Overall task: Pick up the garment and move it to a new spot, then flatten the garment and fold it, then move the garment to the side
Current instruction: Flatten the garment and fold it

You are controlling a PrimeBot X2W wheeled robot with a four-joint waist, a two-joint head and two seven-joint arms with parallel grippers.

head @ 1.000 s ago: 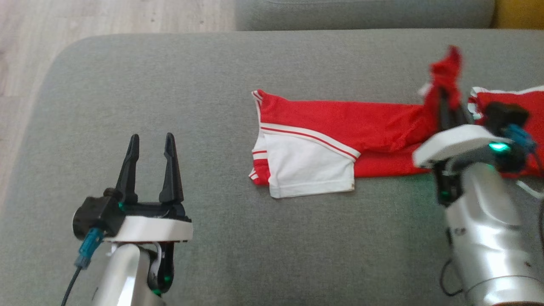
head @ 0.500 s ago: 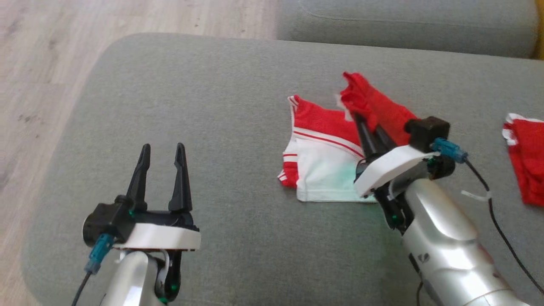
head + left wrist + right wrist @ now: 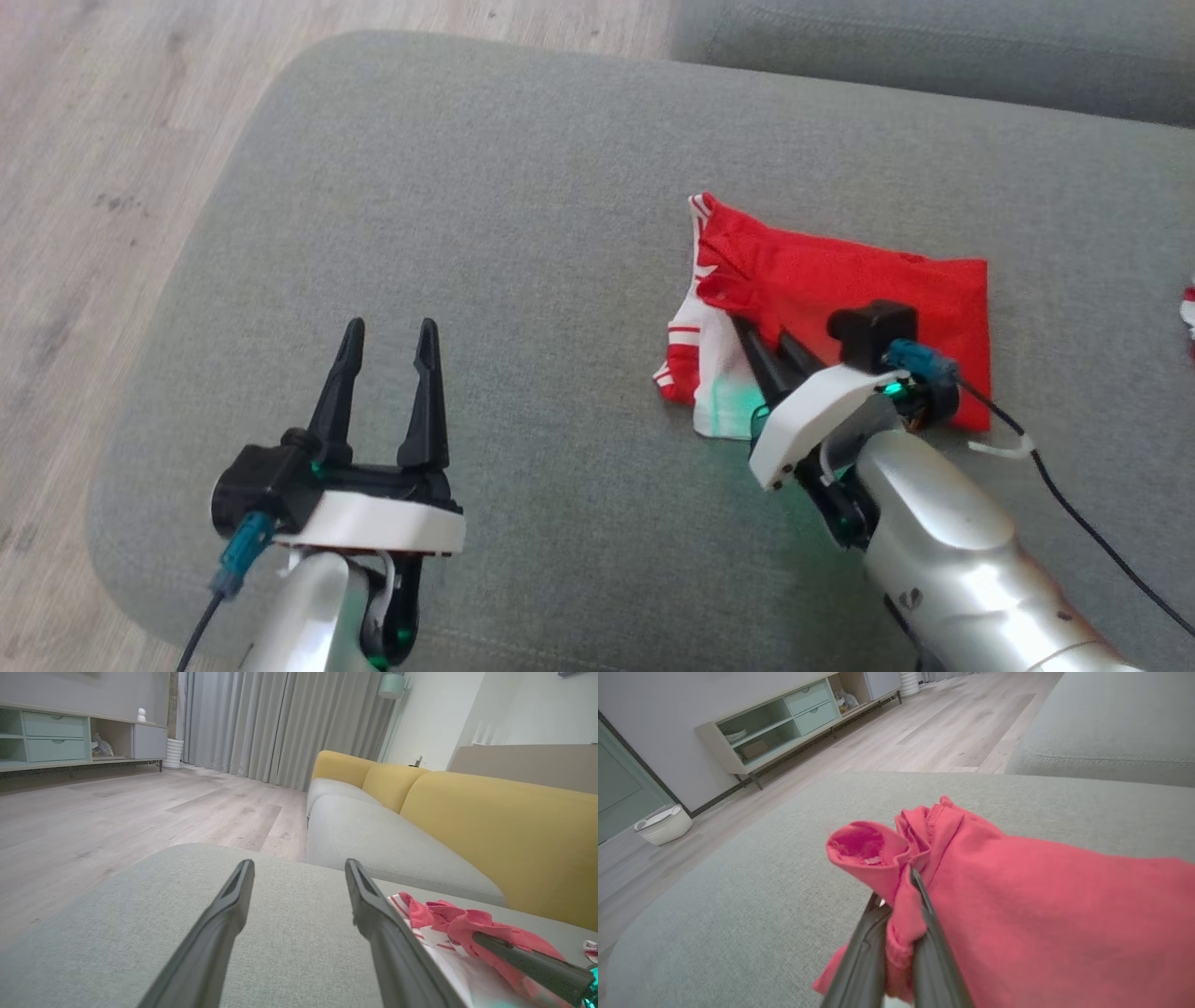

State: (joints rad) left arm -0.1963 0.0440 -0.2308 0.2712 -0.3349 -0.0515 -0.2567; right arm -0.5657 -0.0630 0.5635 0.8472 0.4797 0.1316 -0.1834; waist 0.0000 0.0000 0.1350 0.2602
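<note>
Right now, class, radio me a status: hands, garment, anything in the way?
Left hand open, over cushion. Right hand shut on garment, red layer folded over. Another red cloth at far right, apart.

No legible text anywhere, small mark (image 3: 906,597) on the right forearm (image 3: 943,546) too tiny to read
</note>
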